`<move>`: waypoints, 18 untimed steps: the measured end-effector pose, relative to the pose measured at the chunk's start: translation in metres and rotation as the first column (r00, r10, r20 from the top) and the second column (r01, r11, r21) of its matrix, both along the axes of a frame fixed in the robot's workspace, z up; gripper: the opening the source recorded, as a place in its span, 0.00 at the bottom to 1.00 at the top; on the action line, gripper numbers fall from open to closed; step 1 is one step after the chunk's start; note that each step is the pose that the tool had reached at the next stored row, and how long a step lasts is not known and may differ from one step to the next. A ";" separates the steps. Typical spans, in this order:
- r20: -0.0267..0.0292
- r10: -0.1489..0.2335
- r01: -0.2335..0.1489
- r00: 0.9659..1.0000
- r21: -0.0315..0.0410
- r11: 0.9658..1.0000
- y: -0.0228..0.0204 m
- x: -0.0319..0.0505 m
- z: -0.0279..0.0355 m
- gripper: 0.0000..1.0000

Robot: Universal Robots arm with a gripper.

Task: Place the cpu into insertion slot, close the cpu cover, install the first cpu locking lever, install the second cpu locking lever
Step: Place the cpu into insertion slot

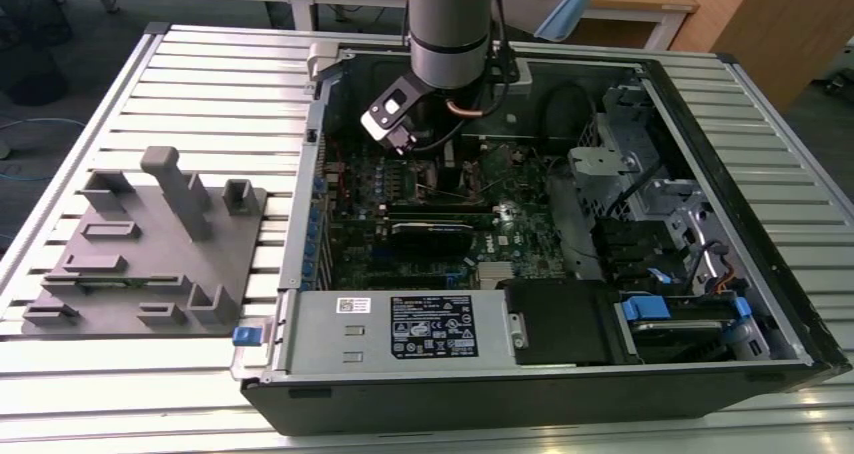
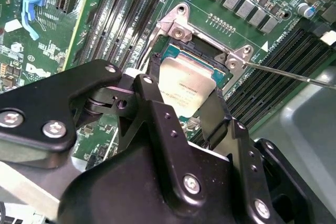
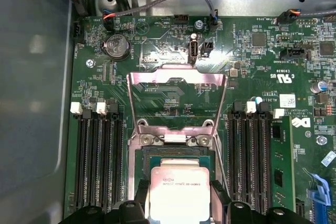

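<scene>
Two black fingers (image 2: 153, 109) of the gripper (image 3: 179, 205) pinch the cpu (image 3: 179, 190) by opposite edges. They are closed only to the chip's width and hold it just above the insertion slot (image 3: 178, 153) on the green board (image 3: 157, 40) inside the open case (image 1: 534, 409). The cpu cover (image 3: 176, 75) stands swung back, clear of the slot, and one thin lever (image 2: 294, 75) angles away beside the socket. In both wrist views the chip looks close to level but, by the look of it, not yet seated, as part of the slot's dark frame shows past its far edge. Doing this step well likely means squaring the chip's edges to the slot's rim before any descent. It should be kept flat so no corner dips first, and let down with no sideways push, since the contacts beneath are judged fragile. The grip should let go only once the chip lies within the rim all round. Memory slots (image 3: 97, 161) flank the socket closely, so the fingers have little room to spread.
</scene>
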State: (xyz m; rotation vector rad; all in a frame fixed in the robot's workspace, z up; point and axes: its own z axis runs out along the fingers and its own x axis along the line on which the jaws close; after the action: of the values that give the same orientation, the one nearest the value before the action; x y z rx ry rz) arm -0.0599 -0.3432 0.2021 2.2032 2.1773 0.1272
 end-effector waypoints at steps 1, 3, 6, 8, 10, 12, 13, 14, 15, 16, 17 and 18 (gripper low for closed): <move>0.000 0.000 0.000 1.000 0.000 1.000 0.0003 0.0003 -0.0003 0.54; 0.000 0.000 0.000 1.000 0.000 1.000 0.0007 0.0006 -0.0008 0.54; 0.000 0.000 0.000 1.000 0.000 1.000 0.0011 0.0006 -0.0034 0.54; 0.000 0.000 0.000 1.000 0.000 1.000 0.0013 0.0006 -0.0049 0.54; 0.000 0.000 0.000 1.000 0.000 1.000 0.0016 0.0007 -0.0051 0.54; 0.000 0.000 0.000 1.000 0.000 1.000 0.0016 0.0014 -0.0052 0.54; 0.000 0.000 0.000 1.000 0.000 1.000 0.0017 0.0018 -0.0053 0.54; 0.000 0.000 0.000 1.000 0.000 1.000 0.0017 0.0021 -0.0055 0.54; 0.000 0.000 0.000 1.000 0.000 1.000 0.0017 0.0021 -0.0060 0.54; 0.000 -0.001 0.001 1.000 0.000 1.000 0.0017 0.0021 -0.0067 0.54; 0.000 -0.001 0.001 1.000 0.000 1.000 0.0017 0.0021 -0.0073 0.54; 0.000 -0.002 0.002 1.000 0.000 1.000 0.0017 0.0021 -0.0077 0.54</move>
State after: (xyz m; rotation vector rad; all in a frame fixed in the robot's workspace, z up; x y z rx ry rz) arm -0.0578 -0.3415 0.1944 2.2054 2.1749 0.1270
